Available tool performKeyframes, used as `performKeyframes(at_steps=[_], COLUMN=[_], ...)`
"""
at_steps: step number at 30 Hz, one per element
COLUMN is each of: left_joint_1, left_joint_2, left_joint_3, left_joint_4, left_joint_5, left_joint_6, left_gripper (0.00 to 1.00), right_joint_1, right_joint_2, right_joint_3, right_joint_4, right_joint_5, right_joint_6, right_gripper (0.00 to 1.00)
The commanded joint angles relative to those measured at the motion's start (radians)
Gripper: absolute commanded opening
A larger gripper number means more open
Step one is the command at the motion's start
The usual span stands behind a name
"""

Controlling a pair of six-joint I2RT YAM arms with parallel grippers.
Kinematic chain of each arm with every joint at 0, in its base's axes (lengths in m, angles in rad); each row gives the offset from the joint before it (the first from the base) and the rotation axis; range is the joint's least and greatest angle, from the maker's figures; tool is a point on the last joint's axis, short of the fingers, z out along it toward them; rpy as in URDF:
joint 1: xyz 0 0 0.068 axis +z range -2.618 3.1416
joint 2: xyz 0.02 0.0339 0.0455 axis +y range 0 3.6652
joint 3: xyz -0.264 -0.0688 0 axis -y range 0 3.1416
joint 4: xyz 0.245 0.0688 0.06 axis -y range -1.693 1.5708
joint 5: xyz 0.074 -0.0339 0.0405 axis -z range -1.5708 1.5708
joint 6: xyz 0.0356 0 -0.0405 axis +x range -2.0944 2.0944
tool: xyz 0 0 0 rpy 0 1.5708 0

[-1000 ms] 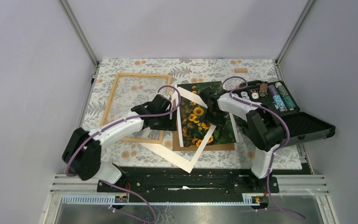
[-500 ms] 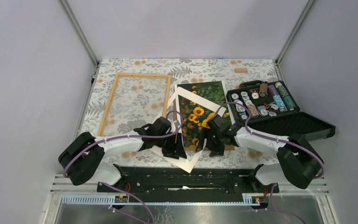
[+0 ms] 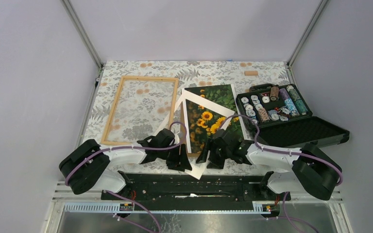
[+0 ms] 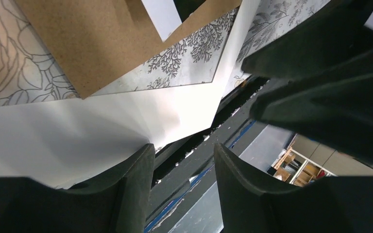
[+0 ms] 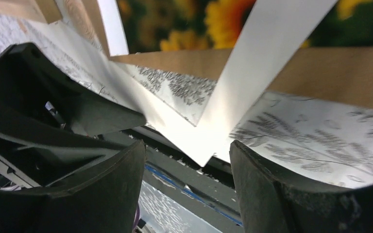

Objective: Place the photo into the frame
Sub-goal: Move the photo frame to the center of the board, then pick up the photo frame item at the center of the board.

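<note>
The photo (image 3: pixel 208 116) of sunflowers lies face up mid-table on a brown backing board (image 3: pixel 183 127). A white mat (image 3: pixel 197 170) lies skewed across it, its near corner reaching the table's front edge. The light wood frame (image 3: pixel 112 111) lies flat at the back left, apart from the photo. My left gripper (image 3: pixel 184 164) hangs low just left of that mat corner, open and holding nothing (image 4: pixel 183 148). My right gripper (image 3: pixel 205 158) is just right of the corner, also open and holding nothing (image 5: pixel 187 145). The mat corner (image 5: pixel 201 143) shows in the gap between the right fingertips.
An open black case (image 3: pixel 315 130) with poker chips stands at the right, beside the photo. A small wooden block (image 3: pixel 251 73) lies at the back right. The black rail (image 3: pixel 194 183) runs along the near edge just below both grippers.
Both arms have drawn back from over the photo to the near edge, and now flank the mat's near corner. The photo and frame have not moved.
</note>
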Motion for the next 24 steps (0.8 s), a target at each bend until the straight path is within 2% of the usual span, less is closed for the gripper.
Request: performKeyframes(at_steps=[1,6,10,12,16,19,24], left_joint_1=[-0.005,-0.006,-0.005,-0.005,-0.006,-0.005,-0.005], left_joint_2=[0.037,0.052,0.053,0.05,0.04,0.045,0.038], left_joint_3=[-0.055,-0.07,-0.072,-0.072,-0.078,-0.076,-0.072], left_joint_4=[0.129,0.151,0.155,0.151,0.144,0.148,0.141], left_joint_5=[-0.037,-0.029,-0.022,-0.021,-0.029,-0.027,-0.027], left_joint_6=[-0.03,-0.032,-0.03,-0.028,-0.021,-0.024,-0.024], left_gripper=[0.53,0.52,0.52,0.52,0.52,0.51,0.51], right_joint_1=[0.082,0.174,0.2,0.214,0.234,0.242,0.249], right_joint_2=[-0.005,0.014,0.079,0.073,-0.034,-0.098,-0.059], right_joint_3=[-0.048,-0.086,-0.093,-0.099,-0.127,-0.163,-0.159], right_joint_4=[0.108,0.197,0.278,0.274,0.166,0.146,0.176], right_joint_5=[-0.004,0.064,0.079,0.089,0.143,0.161,0.167], right_joint_6=[0.124,0.219,0.258,0.279,0.289,0.304,0.299], right_gripper=[0.71,0.7,0.68,0.65,0.67,0.68,0.69])
